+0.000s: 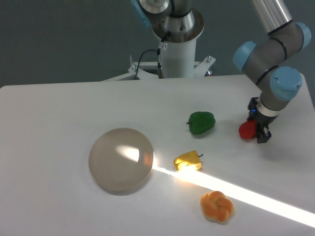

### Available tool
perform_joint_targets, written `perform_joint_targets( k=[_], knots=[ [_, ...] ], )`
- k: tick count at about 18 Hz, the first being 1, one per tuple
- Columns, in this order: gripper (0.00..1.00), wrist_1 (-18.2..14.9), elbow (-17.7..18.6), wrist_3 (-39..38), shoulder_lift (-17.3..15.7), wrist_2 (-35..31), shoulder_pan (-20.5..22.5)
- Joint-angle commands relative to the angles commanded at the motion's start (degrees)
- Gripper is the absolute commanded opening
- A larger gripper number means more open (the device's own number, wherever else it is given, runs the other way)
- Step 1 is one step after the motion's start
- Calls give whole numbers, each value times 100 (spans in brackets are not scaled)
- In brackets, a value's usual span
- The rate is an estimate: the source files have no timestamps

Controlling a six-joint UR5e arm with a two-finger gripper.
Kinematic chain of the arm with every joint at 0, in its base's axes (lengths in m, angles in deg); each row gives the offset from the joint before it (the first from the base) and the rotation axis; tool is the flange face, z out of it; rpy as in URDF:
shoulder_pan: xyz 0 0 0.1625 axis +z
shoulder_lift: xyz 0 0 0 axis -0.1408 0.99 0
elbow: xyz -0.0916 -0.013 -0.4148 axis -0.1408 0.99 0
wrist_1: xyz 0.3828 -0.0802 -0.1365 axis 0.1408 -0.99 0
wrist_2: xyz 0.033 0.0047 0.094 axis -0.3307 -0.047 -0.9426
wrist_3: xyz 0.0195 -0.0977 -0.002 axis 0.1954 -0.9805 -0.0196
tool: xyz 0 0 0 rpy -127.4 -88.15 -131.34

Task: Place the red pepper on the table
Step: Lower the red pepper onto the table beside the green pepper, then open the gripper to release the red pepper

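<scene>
The red pepper [246, 130] is small and glossy and sits low at the right side of the white table [59, 113]. My gripper [258, 131] hangs straight down over it, with its dark fingers [263, 134] around the pepper's right part. The pepper looks level with the tabletop; I cannot tell whether it touches. The fingers seem closed on the pepper.
A green pepper [201, 122] lies left of the red one. A yellow pepper [188, 161] and an orange bread-like toy [217, 206] lie nearer the front. A round grey-beige translucent disc [121, 159] sits centre-left. A bright strip of sunlight crosses the front right. The robot base [176, 54] stands behind.
</scene>
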Motion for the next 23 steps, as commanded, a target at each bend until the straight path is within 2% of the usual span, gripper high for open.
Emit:
perform_joint_targets(
  k=[1,5,9,14,17,23],
  knots=[
    [69,0,-9,0,0,0,0],
    [99,0,-44,9,0,0,0],
    [100,-17,-175,-9,-9,0,9],
    [100,-53,-535,-18,-35,-18,0],
    [100,-70,-939,-18,9,-26,-123],
    [100,-97,-1915,-255,351,-26,-500]
  ],
)
